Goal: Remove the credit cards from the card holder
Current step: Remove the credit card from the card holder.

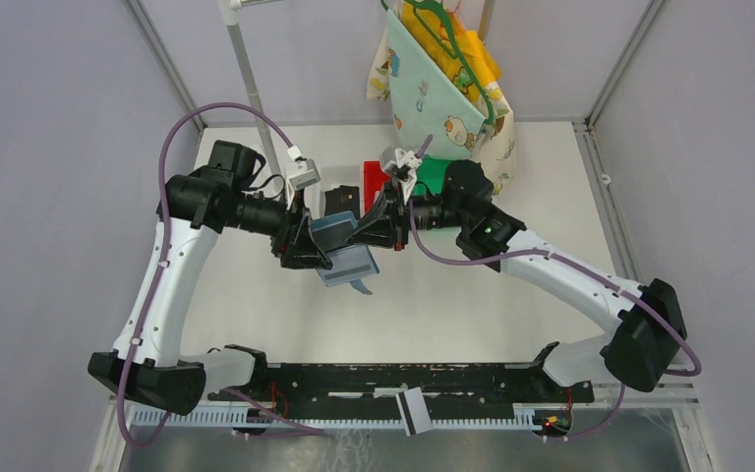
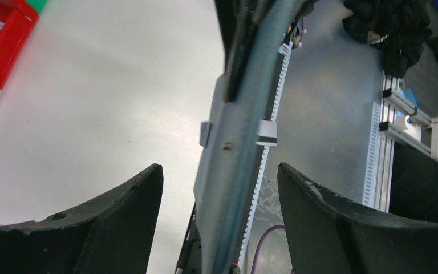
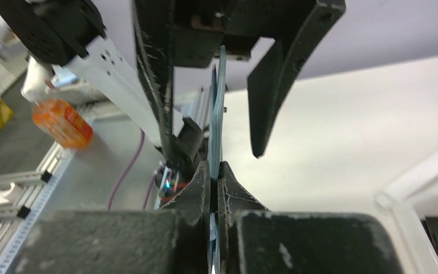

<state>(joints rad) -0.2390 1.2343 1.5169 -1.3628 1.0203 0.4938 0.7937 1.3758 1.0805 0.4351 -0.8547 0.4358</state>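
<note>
Watching the right gripper (image 3: pixel 215 166), I see its fingers pressed together on the edge of the card holder (image 3: pixel 218 103), which is held off the table. Left gripper (image 2: pixel 219 166) is spread wide, one finger on each side of the holder; I cannot tell whether either pad touches it. Beyond both claws: red box (image 1: pixel 375 182), flat black piece (image 1: pixel 339 202), patterned cloth (image 1: pixel 447 98) hanging farther back. One white card with a dark stripe (image 1: pixel 413 411) lies on the black rail (image 1: pixel 354 379), well apart from the claws, by the arm bases. Holder shows edge-on in both wrist views; pockets and contents unreadable. Snap tab (image 1: pixel 362 287) dangles beneath the claws.
</note>
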